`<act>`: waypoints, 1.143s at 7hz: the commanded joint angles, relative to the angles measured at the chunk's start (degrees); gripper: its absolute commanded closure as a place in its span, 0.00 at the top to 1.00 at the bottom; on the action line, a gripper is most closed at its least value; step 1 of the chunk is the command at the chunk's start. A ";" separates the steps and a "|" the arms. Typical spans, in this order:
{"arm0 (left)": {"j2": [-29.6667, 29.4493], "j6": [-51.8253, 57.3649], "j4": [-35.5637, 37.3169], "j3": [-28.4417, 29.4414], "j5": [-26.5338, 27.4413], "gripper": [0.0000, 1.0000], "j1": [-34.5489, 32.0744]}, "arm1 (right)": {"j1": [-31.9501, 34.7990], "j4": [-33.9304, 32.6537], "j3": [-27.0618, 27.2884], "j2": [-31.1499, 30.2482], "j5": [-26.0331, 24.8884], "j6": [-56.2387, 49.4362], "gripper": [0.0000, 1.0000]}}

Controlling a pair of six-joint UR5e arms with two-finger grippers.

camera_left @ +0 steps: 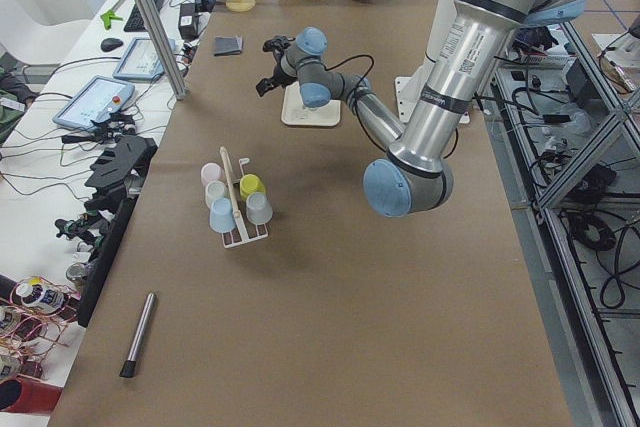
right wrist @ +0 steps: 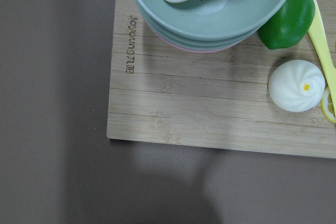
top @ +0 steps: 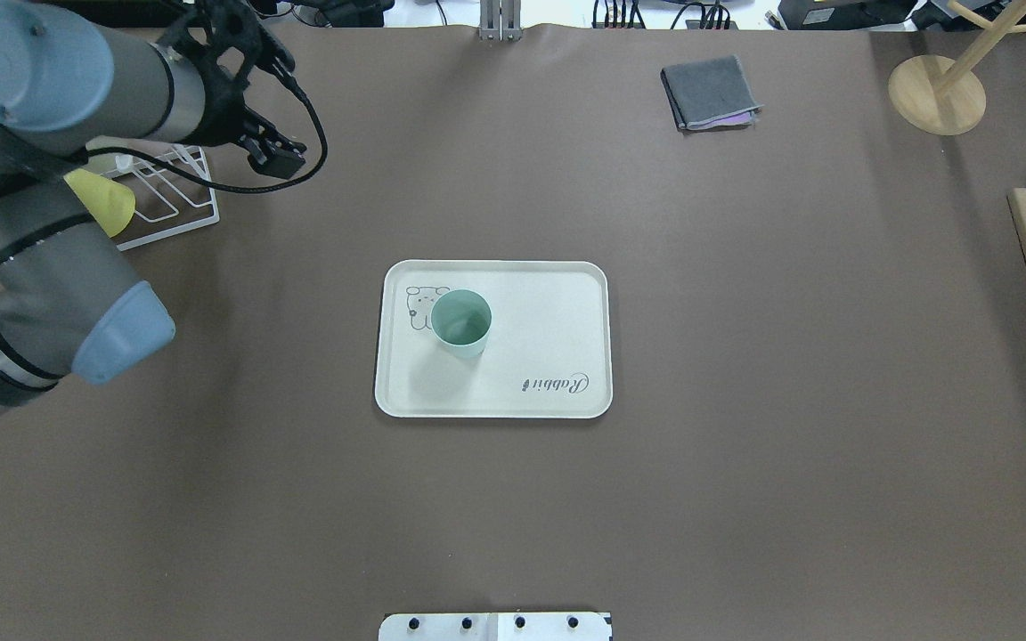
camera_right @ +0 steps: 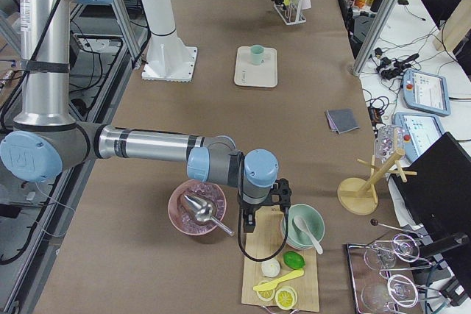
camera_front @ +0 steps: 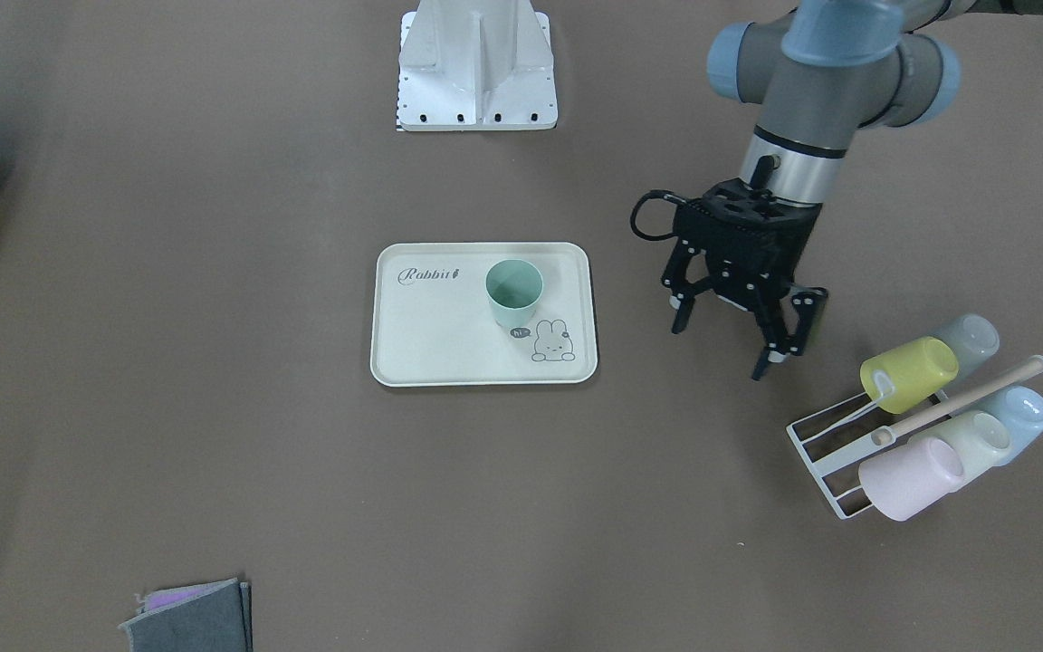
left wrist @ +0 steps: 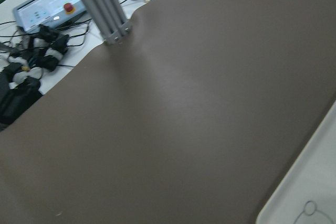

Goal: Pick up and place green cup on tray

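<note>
The green cup stands upright on the cream tray, near the bunny drawing. It also shows in the overhead view on the tray's left half. My left gripper hangs open and empty above the bare table, between the tray and the cup rack, apart from both. My right gripper shows only in the exterior right view, over a wooden board far from the tray; it is open.
A white wire rack holds a yellow-green cup, a pink one, a pale one and blue ones. A folded grey cloth lies at the far side. A wooden board carries stacked bowls, a bun and a lime.
</note>
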 commanded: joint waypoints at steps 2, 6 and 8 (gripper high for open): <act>2.75 6.49 9.21 1.12 -21.73 0.98 -18.86 | 0.00 0.02 -0.01 -0.07 -0.09 0.00 1.00; 22.13 5.70 13.72 3.33 -31.46 0.99 -31.66 | 0.00 -0.07 -0.18 -0.16 0.00 0.00 1.00; 26.23 5.35 13.89 6.65 -37.72 0.99 -34.98 | 0.00 -0.07 -0.18 -0.16 0.08 0.00 1.00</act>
